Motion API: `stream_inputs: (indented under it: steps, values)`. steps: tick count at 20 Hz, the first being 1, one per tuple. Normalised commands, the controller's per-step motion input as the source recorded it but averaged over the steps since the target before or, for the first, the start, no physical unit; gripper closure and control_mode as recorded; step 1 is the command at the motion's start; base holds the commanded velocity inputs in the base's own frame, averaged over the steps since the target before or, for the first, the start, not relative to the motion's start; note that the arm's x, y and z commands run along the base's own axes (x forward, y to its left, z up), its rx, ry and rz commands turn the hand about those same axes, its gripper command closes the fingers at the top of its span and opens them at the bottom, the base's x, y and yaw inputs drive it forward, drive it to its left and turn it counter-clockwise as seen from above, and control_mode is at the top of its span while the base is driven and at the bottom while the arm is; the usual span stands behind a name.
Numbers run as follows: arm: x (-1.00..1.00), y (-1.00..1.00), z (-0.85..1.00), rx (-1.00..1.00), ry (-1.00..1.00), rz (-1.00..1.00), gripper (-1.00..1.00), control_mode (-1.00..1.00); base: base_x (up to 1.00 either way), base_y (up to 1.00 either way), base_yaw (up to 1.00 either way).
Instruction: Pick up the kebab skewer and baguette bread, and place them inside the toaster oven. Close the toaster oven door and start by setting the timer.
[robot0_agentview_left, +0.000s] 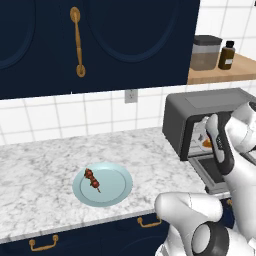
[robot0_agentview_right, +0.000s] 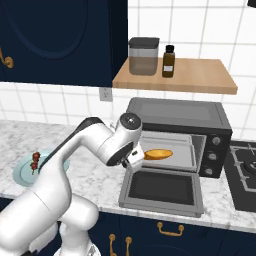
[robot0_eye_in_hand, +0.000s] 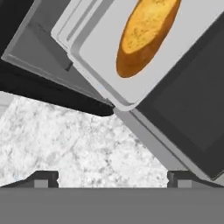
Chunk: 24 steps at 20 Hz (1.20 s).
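The baguette bread (robot0_agentview_right: 157, 153) lies on the metal tray (robot0_eye_in_hand: 175, 61) inside the toaster oven (robot0_agentview_right: 180, 112). In the hand view the baguette bread (robot0_eye_in_hand: 144, 35) sits at the top. The toaster oven door (robot0_agentview_right: 160, 189) hangs open, flat over the counter. My gripper (robot0_agentview_right: 136, 160) is at the oven's left front corner, just clear of the loaf, open with nothing between its fingertips (robot0_eye_in_hand: 43, 178). The kebab skewer (robot0_agentview_left: 91, 179) rests on a pale blue plate (robot0_agentview_left: 117, 187) to the left on the counter. From the right base, the kebab skewer (robot0_agentview_right: 35, 161) is at the far left.
A wooden shelf (robot0_agentview_right: 200, 75) above the oven carries a grey-lidded canister (robot0_agentview_right: 144, 56) and a brown bottle (robot0_agentview_right: 169, 61). A stove top (robot0_agentview_right: 242, 170) lies right of the oven. Dark blue cabinets (robot0_agentview_left: 100, 40) hang above the marble counter (robot0_agentview_left: 40, 165).
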Motion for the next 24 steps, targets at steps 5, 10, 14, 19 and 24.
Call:
stream_inputs:
  steps: [5,10,14,19,24]
  values:
    - [-0.06,1.00,0.00,-0.13,0.18,0.50,-1.00,-1.00,0.00,0.00,0.00]
    - [-0.02,1.00,0.00,-0.13,0.20,0.44,-1.00,-1.00,0.00,0.00,0.00]
    - [-0.21,1.00,-0.04,-0.13,0.20,0.28,-1.00,-1.00,0.00,0.00,0.00]
    - [-0.12,0.82,-0.18,-0.09,0.08,0.19,-1.00,-1.00,0.00,0.00,0.00]
    - [0.00,0.54,-0.32,-0.02,0.00,0.12,-1.00,-1.00,0.00,0.00,0.00]
